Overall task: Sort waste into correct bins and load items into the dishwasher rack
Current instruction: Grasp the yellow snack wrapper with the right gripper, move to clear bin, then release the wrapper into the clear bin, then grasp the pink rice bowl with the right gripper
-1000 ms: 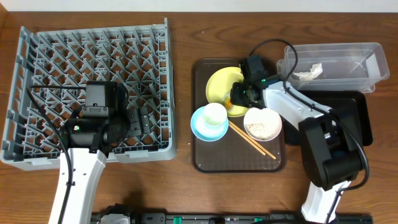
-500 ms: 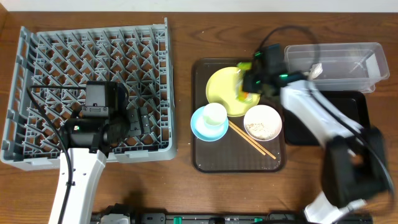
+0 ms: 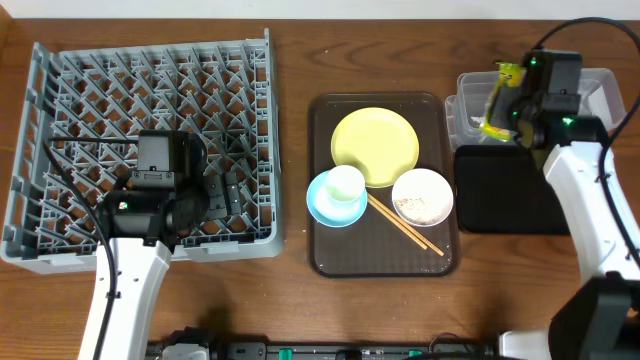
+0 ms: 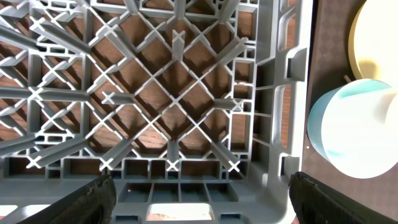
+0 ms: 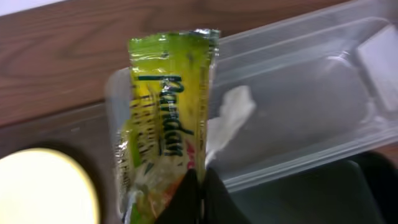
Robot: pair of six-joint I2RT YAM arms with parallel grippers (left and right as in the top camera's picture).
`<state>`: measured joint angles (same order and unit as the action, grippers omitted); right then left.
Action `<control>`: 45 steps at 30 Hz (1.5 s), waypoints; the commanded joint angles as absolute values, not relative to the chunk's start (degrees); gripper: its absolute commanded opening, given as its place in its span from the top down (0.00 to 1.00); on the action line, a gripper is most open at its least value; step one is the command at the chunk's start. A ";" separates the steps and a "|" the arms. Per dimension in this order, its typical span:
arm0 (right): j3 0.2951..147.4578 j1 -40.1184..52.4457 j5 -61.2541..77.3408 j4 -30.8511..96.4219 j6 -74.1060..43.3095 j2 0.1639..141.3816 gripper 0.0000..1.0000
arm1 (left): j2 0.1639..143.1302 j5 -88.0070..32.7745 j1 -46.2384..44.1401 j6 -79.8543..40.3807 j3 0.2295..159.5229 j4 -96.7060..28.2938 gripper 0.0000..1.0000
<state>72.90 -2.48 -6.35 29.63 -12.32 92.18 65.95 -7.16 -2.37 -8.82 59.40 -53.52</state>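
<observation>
Right wrist, glossy green-yellow snack wrapper (image 5: pixel 165 118), creased; dark lettering

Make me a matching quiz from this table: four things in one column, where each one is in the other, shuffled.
1. snack wrapper
2. white cup
3. chopsticks
4. yellow plate

A. in the light blue bowl
B. brown tray, far end
C. pinched in the right gripper, by the clear tub
D. brown tray, near half, by the white bowl

Pairs: 1-C, 2-A, 3-D, 4-B
</observation>
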 commanded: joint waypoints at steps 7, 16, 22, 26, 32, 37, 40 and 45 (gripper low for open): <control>73.08 -3.66 -5.32 28.14 -10.63 93.95 0.40 | 66.02 -7.07 -2.55 -8.88 60.55 -53.47 0.09; 73.08 -0.47 12.43 36.73 -10.59 91.26 0.40 | 66.02 -7.07 -2.55 -8.88 60.55 -53.49 0.10; 72.73 6.00 12.01 47.57 -7.38 91.18 0.49 | 66.02 -7.07 -2.55 -8.88 60.55 -53.47 0.10; 71.70 10.87 11.81 52.45 -5.45 91.18 0.49 | 66.02 -7.07 -2.55 -8.88 60.55 -53.49 0.10; 69.95 15.94 8.82 57.17 -4.60 91.18 0.49 | 66.02 -7.07 -2.55 -8.88 60.55 -53.49 0.09; 67.42 19.44 9.45 57.65 -4.67 91.18 0.48 | 66.02 -7.07 -2.55 -8.88 60.55 -53.49 0.09; 64.62 21.65 8.40 55.96 -6.02 91.18 0.49 | 66.02 -7.07 -2.55 -8.88 60.55 -53.49 0.10; 58.37 24.34 8.38 48.73 -9.23 91.18 0.51 | 66.02 -7.07 -2.55 -8.88 60.55 -53.49 0.10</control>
<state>60.80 23.11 8.99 50.28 -7.11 92.16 65.95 -7.16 -2.37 -8.80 59.40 -53.49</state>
